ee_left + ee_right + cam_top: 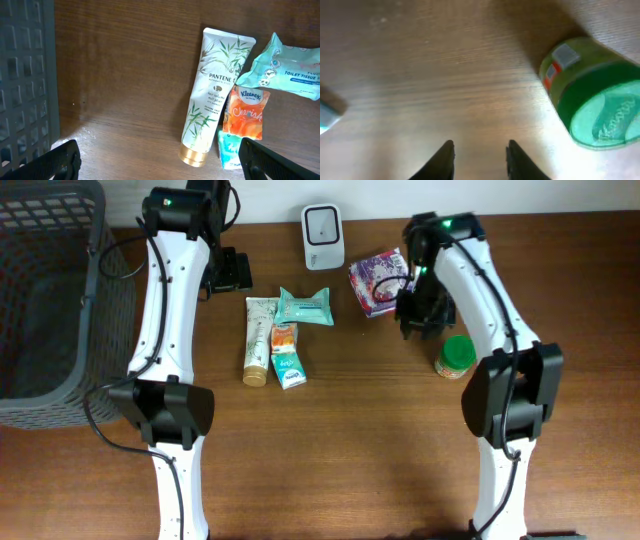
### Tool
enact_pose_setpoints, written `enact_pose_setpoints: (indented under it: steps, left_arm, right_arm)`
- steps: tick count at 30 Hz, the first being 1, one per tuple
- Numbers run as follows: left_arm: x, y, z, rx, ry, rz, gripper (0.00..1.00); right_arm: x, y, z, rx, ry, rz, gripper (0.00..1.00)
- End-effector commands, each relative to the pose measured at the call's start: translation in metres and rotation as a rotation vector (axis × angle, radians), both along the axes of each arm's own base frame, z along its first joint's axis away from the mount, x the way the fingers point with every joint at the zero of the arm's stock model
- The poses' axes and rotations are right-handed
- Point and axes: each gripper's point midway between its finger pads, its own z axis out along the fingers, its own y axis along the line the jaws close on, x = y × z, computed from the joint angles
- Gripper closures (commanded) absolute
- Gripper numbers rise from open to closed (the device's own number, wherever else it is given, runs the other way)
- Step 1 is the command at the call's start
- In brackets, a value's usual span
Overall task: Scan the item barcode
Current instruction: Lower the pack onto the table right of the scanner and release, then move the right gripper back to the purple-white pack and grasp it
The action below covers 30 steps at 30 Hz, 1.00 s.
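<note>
The white barcode scanner stands at the back middle of the table. A jar with a green lid lies at the right; in the right wrist view the jar is to the right of my right gripper. That gripper hovers over bare wood, its jaws a little apart with nothing between them. A purple tissue pack lies just left of it. My left gripper is wide open and empty, above the table behind the Pantene tube.
A teal wipes pack, an orange Kleenex pack and a small teal pack lie beside the tube. A dark mesh basket fills the left side.
</note>
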Motion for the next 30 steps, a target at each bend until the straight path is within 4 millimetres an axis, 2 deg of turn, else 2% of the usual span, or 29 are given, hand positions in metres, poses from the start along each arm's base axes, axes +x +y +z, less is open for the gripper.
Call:
enact_pose_setpoints:
  steps: [1, 3, 4, 10, 13, 15, 16, 17, 18, 19, 20, 22, 23, 27, 30]
  left_arm:
    - [-0.001, 0.001, 0.003, 0.016, -0.004, -0.016, 0.01]
    - [-0.001, 0.001, 0.003, 0.016, -0.004, -0.016, 0.01]
    - [-0.001, 0.001, 0.003, 0.016, -0.004, -0.016, 0.01]
    - [-0.001, -0.003, 0.003, 0.016, -0.004, -0.025, 0.01]
    - [-0.001, -0.003, 0.003, 0.016, -0.004, -0.024, 0.01]
    - [-0.001, -0.003, 0.003, 0.016, -0.004, -0.024, 0.01]
    - [-0.001, -0.004, 0.003, 0.016, -0.005, -0.026, 0.01]
    - [-0.002, -0.005, 0.003, 0.016, -0.005, -0.029, 0.01]
    - [-0.002, -0.005, 0.003, 0.016, -0.005, -0.029, 0.01]
    - [-0.001, -0.005, 0.003, 0.016, -0.005, -0.028, 0.01]
    - [-0.001, -0.005, 0.003, 0.016, -0.005, -0.028, 0.01]
    - [-0.001, -0.005, 0.003, 0.016, -0.005, -0.028, 0.01]
    - [-0.001, -0.005, 0.003, 0.016, -0.005, -0.028, 0.01]
    - [-0.001, -0.005, 0.003, 0.016, -0.005, -0.028, 0.01]
    - [-0.001, -0.005, 0.003, 0.016, -0.005, -0.028, 0.01]
  right_arm:
    - [-0.011, -0.010, -0.037, -0.091, 0.056, 0.031, 0.74]
    - [-0.014, -0.019, -0.051, -0.122, 0.065, 0.030, 0.74]
    - [-0.015, -0.035, -0.060, -0.186, 0.067, 0.029, 0.76]
    - [-0.019, -0.088, -0.058, -0.270, 0.098, -0.073, 0.75]
    - [-0.018, -0.105, -0.059, -0.258, 0.100, -0.124, 0.74]
    - [-0.004, -0.092, -0.059, -0.151, 0.054, -0.158, 0.72]
    - [0.012, -0.075, -0.058, -0.046, -0.002, -0.178, 0.65]
    - [0.026, -0.060, -0.057, 0.054, -0.050, -0.192, 0.44]
    - [0.041, -0.042, -0.055, 0.175, -0.098, -0.204, 0.33]
    - [0.064, -0.018, -0.046, 0.356, -0.170, -0.228, 0.32]
    - [0.078, -0.009, -0.040, 0.440, -0.206, -0.288, 0.39]
    - [0.100, -0.008, -0.038, 0.469, -0.244, -0.464, 0.41]
    - [0.109, -0.006, -0.038, 0.481, -0.254, -0.546, 0.32]
    - [0.129, 0.011, -0.040, 0.523, -0.297, -0.668, 0.30]
    - [0.124, 0.010, -0.055, 0.471, -0.276, -0.753, 0.30]
